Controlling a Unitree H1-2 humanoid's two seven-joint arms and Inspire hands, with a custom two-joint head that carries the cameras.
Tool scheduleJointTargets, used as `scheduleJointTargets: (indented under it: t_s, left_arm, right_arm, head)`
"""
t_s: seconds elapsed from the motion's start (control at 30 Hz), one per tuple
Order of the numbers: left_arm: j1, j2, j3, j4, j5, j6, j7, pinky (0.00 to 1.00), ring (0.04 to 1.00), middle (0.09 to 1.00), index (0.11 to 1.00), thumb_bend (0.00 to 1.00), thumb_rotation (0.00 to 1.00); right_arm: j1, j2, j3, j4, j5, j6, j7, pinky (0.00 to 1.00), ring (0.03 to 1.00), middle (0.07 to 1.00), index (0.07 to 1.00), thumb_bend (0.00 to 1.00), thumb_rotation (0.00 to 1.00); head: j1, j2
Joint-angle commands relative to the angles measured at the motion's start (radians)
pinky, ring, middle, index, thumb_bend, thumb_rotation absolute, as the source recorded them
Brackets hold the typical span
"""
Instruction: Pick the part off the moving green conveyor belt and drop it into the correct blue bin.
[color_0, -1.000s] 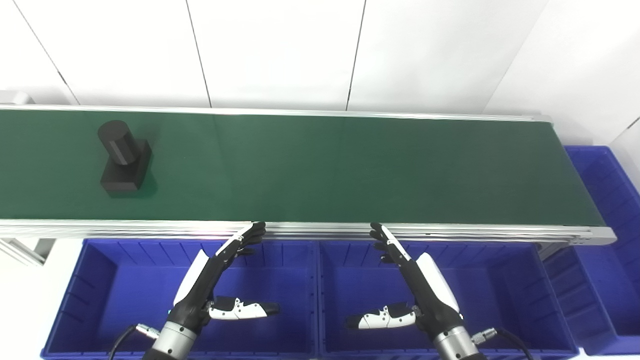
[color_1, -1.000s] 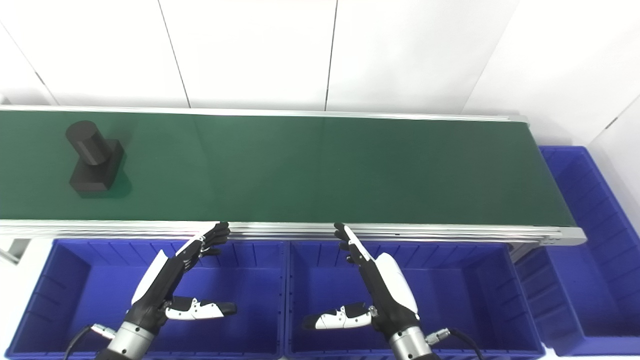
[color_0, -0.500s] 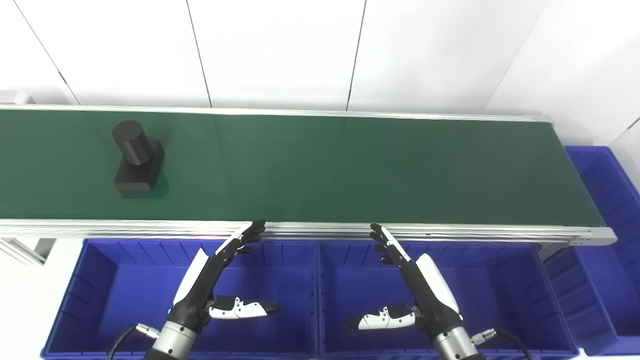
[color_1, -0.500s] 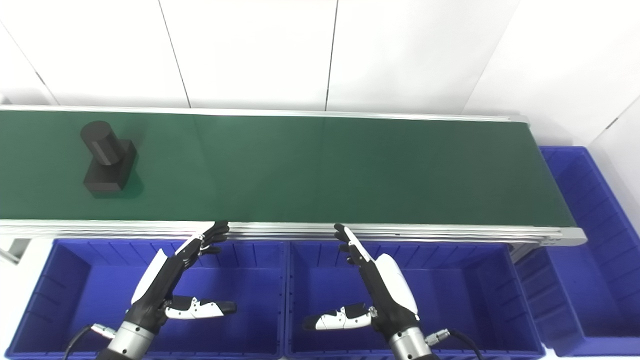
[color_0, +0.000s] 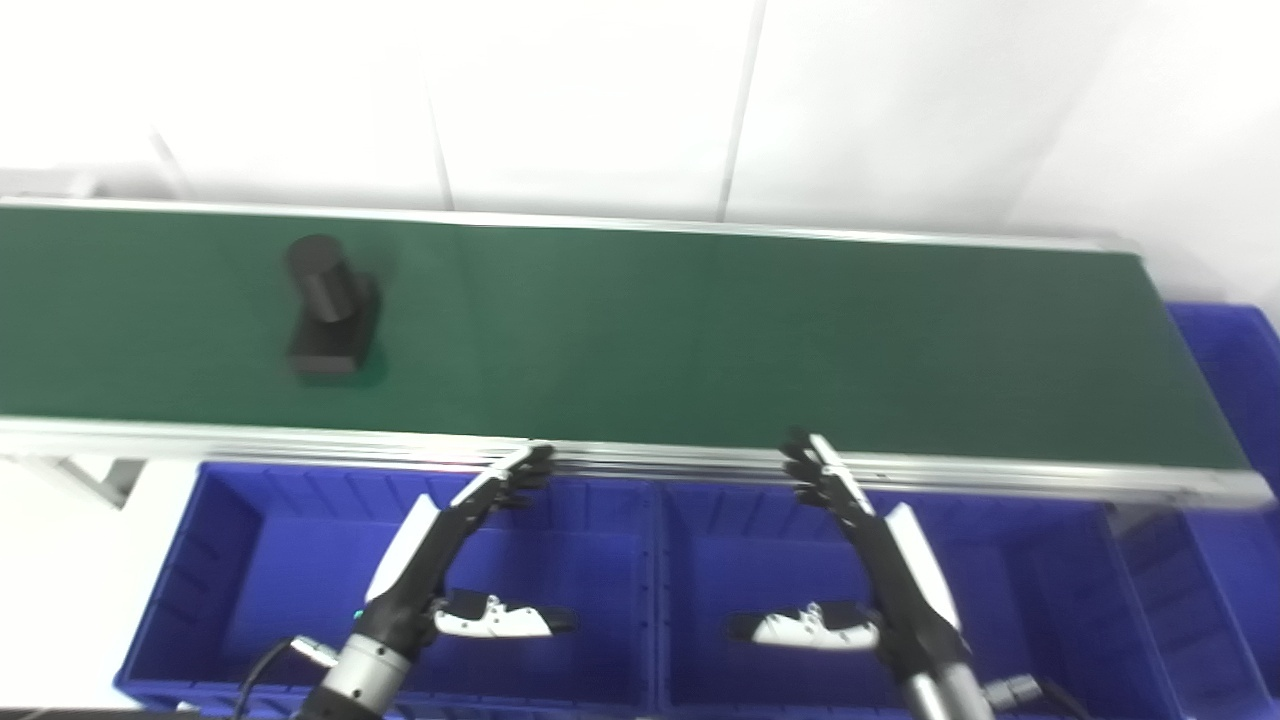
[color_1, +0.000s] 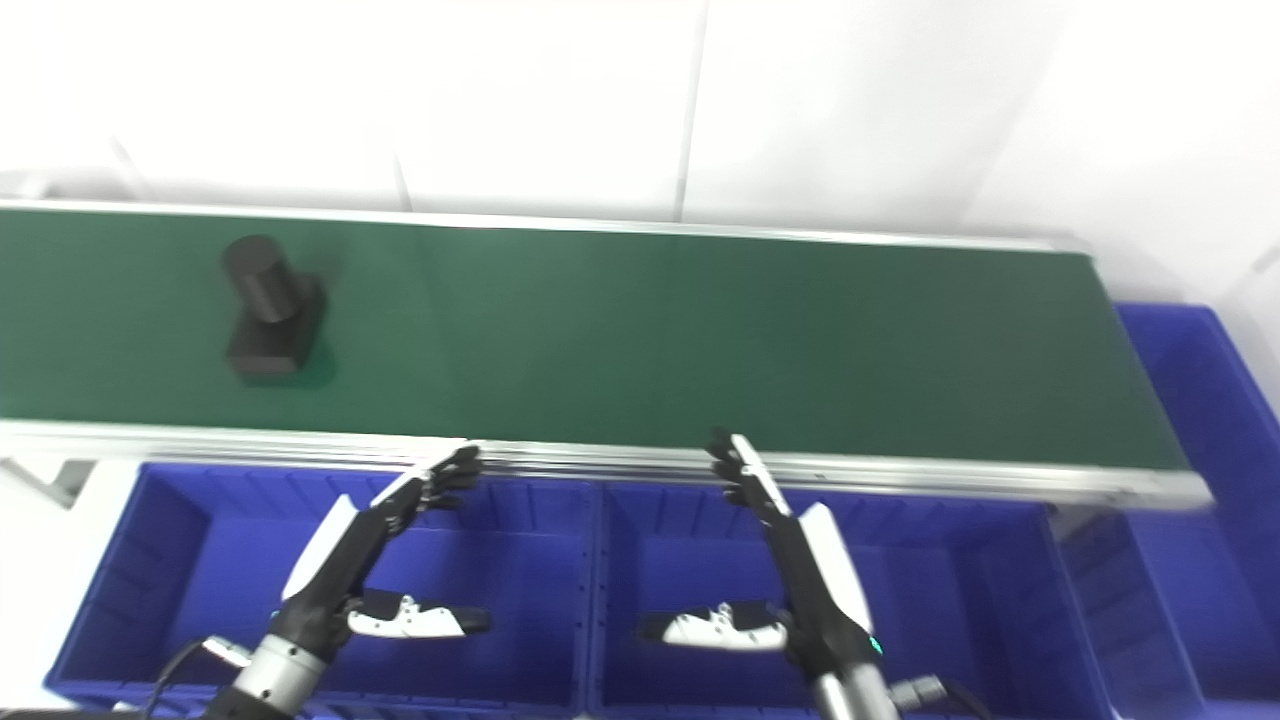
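A black part (color_0: 330, 305), a cylinder on a square block, rides on the green conveyor belt (color_0: 700, 340) at the left; it also shows in the right eye view (color_1: 270, 308). My left hand (color_0: 450, 560) is open and empty, held over the left blue bin (color_0: 230, 560) below the belt's front rail. My right hand (color_0: 870, 570) is open and empty over the middle blue bin (color_0: 1010, 600). Both hands are well right of the part and below the belt.
A third blue bin (color_0: 1235, 400) stands at the belt's right end. The belt's aluminium front rail (color_0: 300, 440) runs just above my fingertips. A white wall stands behind the belt.
The part has moved right along the belt. The whole picture has shifted and blurred, so the camera has moved. Both hands stay open in about the same pose.
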Motion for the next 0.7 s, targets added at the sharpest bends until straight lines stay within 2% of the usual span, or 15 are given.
scheduleJointTargets:
  t_s: [0.0, 0.1, 0.27, 0.37, 0.53, 0.67]
  left_arm:
    - [-0.014, -0.018, -0.002, 0.005, -0.004, -0.032, 0.025, 0.74, 0.794, 0.824, 0.841, 0.97, 0.30]
    - [-0.020, -0.029, -0.002, 0.020, 0.007, -0.046, 0.046, 0.74, 0.790, 0.819, 0.834, 0.98, 0.30]
    - [-0.029, -0.034, -0.008, 0.040, 0.008, -0.048, 0.065, 0.72, 0.783, 0.814, 0.826, 0.99, 0.28]
    - [-0.037, -0.031, -0.016, 0.054, -0.001, -0.048, 0.069, 0.71, 0.777, 0.808, 0.820, 0.99, 0.27]
    - [-0.048, -0.025, -0.024, 0.073, -0.025, -0.048, 0.062, 0.71, 0.778, 0.806, 0.816, 1.00, 0.25]
    - [-0.056, -0.021, -0.035, 0.081, -0.031, -0.048, 0.071, 0.70, 0.770, 0.797, 0.802, 1.00, 0.25]
  right_arm:
    - [-0.014, 0.005, -0.015, -0.057, 0.004, -0.067, -0.016, 0.88, 0.922, 0.938, 0.996, 0.88, 0.32]
    - [-0.032, 0.016, -0.026, -0.088, -0.017, -0.058, -0.022, 0.86, 0.914, 0.935, 0.998, 0.89, 0.38]
    - [-0.082, 0.030, -0.036, -0.128, -0.026, -0.016, -0.005, 0.87, 0.916, 0.938, 0.998, 0.90, 0.38]
    - [-0.117, 0.038, -0.041, -0.141, -0.034, 0.007, 0.001, 0.83, 0.904, 0.924, 0.986, 0.93, 0.38]
    - [-0.176, 0.046, -0.043, -0.157, -0.039, 0.057, 0.026, 0.83, 0.906, 0.927, 0.979, 0.94, 0.38]
    - [-0.236, 0.061, -0.042, -0.171, -0.048, 0.125, 0.049, 0.86, 0.906, 0.912, 0.968, 0.95, 0.36]
  head:
    - [0.005, -0.007]
    - [0.011, -0.028]
    - [0.021, -0.065]
    - [0.019, -0.081]
    - [0.016, -0.088]
    - [0.011, -0.086]
